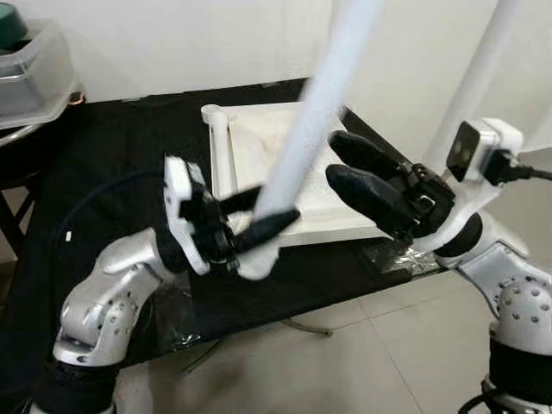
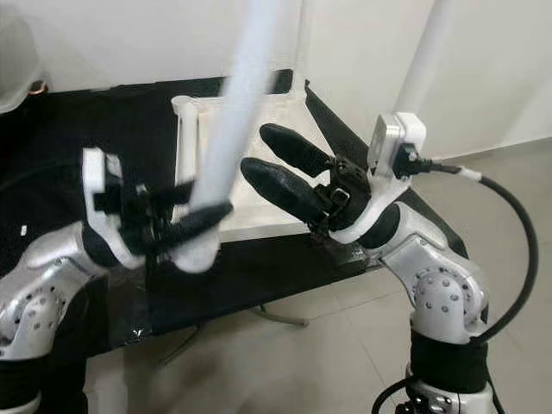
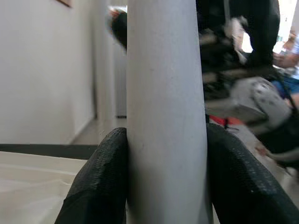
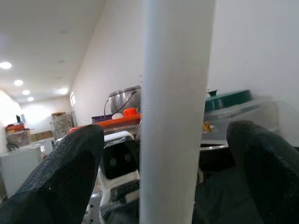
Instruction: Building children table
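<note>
A long white table leg [image 1: 319, 95] rises slanted from my left gripper [image 1: 278, 207], which is shut on its lower end; in the left wrist view both black fingers [image 3: 100, 182] press against the tube [image 3: 166, 116]. Behind it the white tabletop [image 1: 259, 147] lies upside down on the black table [image 1: 112, 155]. Another white leg [image 1: 479, 69] stands upright at its far right corner. My right gripper [image 1: 335, 158] is open just right of the held leg. In the right wrist view its fingers [image 4: 65, 172] spread on either side of the leg [image 4: 175, 116] without touching it.
A clear plastic container [image 1: 30, 73] with a green lid sits on a stand at the far left. A short white stub [image 1: 216, 116] stands at the tabletop's far left corner. Tiled floor [image 1: 345, 362] lies in front of the table edge.
</note>
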`<state>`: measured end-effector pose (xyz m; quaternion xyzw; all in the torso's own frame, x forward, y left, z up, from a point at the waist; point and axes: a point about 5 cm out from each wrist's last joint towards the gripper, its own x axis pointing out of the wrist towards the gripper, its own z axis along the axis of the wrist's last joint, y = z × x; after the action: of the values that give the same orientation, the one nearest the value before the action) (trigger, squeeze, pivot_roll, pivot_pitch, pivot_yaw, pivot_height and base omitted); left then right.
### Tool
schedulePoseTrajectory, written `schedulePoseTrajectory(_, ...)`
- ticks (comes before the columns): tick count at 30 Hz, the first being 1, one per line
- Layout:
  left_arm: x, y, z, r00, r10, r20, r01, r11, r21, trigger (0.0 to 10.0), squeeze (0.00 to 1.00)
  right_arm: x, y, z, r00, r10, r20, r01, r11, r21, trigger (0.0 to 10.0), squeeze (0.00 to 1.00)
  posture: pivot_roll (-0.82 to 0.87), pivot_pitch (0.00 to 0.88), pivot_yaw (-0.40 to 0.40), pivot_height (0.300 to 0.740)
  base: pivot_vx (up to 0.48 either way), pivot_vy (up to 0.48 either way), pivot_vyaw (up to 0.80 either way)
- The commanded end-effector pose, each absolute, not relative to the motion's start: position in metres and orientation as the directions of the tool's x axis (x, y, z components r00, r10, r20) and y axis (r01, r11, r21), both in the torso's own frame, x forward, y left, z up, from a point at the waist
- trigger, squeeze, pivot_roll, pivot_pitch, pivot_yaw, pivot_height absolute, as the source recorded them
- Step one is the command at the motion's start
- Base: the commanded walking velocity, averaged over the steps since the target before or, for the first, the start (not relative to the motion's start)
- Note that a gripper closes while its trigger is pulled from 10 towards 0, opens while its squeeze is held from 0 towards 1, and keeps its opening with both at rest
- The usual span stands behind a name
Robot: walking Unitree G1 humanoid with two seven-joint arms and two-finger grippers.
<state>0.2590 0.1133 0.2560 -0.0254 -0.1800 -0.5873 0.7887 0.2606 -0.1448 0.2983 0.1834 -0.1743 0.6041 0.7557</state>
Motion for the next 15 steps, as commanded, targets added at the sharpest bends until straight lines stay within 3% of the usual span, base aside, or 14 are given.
schedulePoseTrajectory(1, 0.254, 0.112, 0.256, 0.221, -0.931, 0.291, 0.94, 0.283, 0.191, 10.0, 0.0, 0.261, -0.14, 0.297, 0.202, 0.863, 0.463, -0.979, 0.19, 0.074, 10.0, 0.0, 0.01, 0.088, -0.041, 0.74, 0.0, 0.0, 0.0)
schedulePoseTrajectory(6, 0.251, 0.109, 0.256, 0.197, -0.943, 0.269, 0.945, 0.257, 0.205, 10.0, 0.0, 0.264, -0.137, 0.296, 0.206, 0.876, 0.437, -0.978, 0.19, 0.079, 10.0, 0.0, 0.01, 0.087, -0.042, 0.74, 0.0, 0.0, 0.0)
schedulePoseTrajectory(12, 0.246, 0.105, 0.254, 0.17, -0.954, 0.248, 0.953, 0.223, 0.207, 10.0, 0.0, 0.258, -0.128, 0.289, 0.146, 0.912, 0.384, -0.989, 0.125, 0.078, 10.0, 0.0, 0.01, 0.087, -0.041, 0.74, 0.0, 0.0, 0.0)
schedulePoseTrajectory(13, 0.243, 0.103, 0.254, 0.149, -0.959, 0.242, 0.958, 0.201, 0.204, 10.0, 0.0, 0.256, -0.123, 0.285, 0.133, 0.924, 0.357, -0.991, 0.115, 0.072, 3.4, 0.0, 0.01, 0.087, -0.044, 0.74, 0.0, 0.0, 0.0)
schedulePoseTrajectory(15, 0.243, 0.103, 0.254, 0.149, -0.959, 0.242, 0.958, 0.201, 0.204, 10.0, 0.0, 0.256, -0.123, 0.285, 0.133, 0.924, 0.357, -0.991, 0.115, 0.072, 3.4, 0.0, 0.01, 0.087, -0.044, 0.74, 0.0, 0.0, 0.0)
